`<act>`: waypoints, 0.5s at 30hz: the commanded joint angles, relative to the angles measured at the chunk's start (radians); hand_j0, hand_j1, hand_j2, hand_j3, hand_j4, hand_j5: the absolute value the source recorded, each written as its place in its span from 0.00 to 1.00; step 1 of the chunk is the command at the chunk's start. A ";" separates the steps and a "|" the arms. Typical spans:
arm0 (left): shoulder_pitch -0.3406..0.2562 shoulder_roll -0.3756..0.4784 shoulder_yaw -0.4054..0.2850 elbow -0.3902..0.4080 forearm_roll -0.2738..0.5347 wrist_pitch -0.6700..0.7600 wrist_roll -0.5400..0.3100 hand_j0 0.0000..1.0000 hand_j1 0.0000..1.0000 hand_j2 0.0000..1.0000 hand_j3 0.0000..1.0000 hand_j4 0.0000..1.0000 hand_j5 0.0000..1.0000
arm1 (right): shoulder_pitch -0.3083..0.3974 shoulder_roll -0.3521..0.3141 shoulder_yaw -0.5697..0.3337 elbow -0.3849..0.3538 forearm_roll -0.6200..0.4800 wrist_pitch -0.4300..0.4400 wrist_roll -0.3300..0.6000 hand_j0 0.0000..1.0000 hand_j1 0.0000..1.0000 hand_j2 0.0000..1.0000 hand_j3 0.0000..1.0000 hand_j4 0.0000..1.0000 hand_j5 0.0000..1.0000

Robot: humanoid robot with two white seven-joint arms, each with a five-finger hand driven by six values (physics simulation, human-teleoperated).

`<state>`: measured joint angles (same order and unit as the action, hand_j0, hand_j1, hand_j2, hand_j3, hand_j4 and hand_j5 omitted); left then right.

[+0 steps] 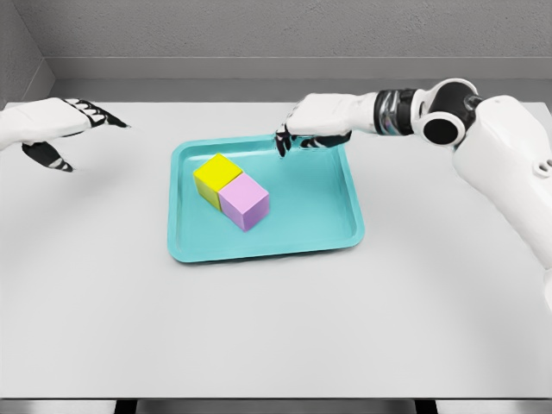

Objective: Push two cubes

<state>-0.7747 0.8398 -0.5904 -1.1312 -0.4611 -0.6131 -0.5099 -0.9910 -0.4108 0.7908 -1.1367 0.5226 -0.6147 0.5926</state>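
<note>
- A teal tray point(345, 207) lies flat near the middle of a white table point(276, 328), its long side running left to right.
- Inside the tray sit two cubes, both in the left half, at about nine o'clock from the tray's centre.
- The yellow cube point(216, 177) is the farther one; the pink cube point(244, 202) stands at about four o'clock from it, nearer the camera.
- The two cubes touch along one side, so they read as a single diagonal pair.
- Both cubes rest square on the tray floor, not tilted, and stand apart from the tray's rim.
- The right hand point(317, 122) reaches in from the right edge and hangs above the tray's far rim, at about twelve o'clock from the tray's centre.
- Its fingers point(282, 142) are curled downward and loosely bunched, dark tips pointing at the tray floor, holding nothing.
- That hand is at about two o'clock from the yellow cube and clear of both cubes.
- The left hand point(53, 125) shows at the upper left, over bare table at about ten o'clock from the tray and well apart from it.
- Its fingers are stretched out and spread, thumb hanging below, holding nothing.
</note>
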 commanded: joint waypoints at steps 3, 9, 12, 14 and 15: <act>0.002 0.047 0.003 0.019 0.024 0.002 0.001 1.00 1.00 1.00 1.00 1.00 1.00 | 0.046 -0.164 -0.232 -0.202 -0.030 0.004 -0.002 0.68 0.68 0.68 0.68 0.68 0.68; 0.003 0.045 0.003 0.013 0.024 0.002 0.001 1.00 1.00 1.00 1.00 1.00 1.00 | 0.256 -0.281 -0.452 -0.146 -0.030 0.004 -0.010 1.00 1.00 1.00 1.00 1.00 1.00; 0.005 0.045 0.001 0.010 0.024 0.002 -0.001 1.00 1.00 1.00 1.00 1.00 1.00 | 0.325 -0.293 -0.505 -0.147 -0.030 0.004 -0.008 1.00 1.00 1.00 1.00 1.00 1.00; 0.006 0.045 0.001 0.010 0.024 0.002 -0.001 1.00 1.00 1.00 1.00 1.00 1.00 | 0.333 -0.290 -0.505 -0.147 -0.029 0.004 -0.007 1.00 1.00 1.00 1.00 1.00 1.00; 0.006 0.045 0.001 0.010 0.024 0.002 -0.001 1.00 1.00 1.00 1.00 1.00 1.00 | 0.341 -0.287 -0.505 -0.147 -0.029 0.004 -0.007 1.00 1.00 1.00 1.00 1.00 1.00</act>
